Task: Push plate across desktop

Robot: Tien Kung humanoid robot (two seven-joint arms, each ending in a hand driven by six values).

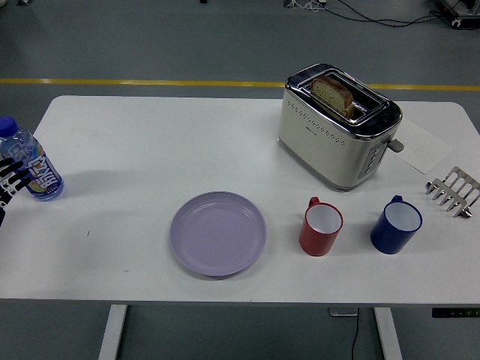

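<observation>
Lilac plate (218, 233) near the table's front edge, left robot hand (9, 180) beside the water bottle (30, 162).
</observation>
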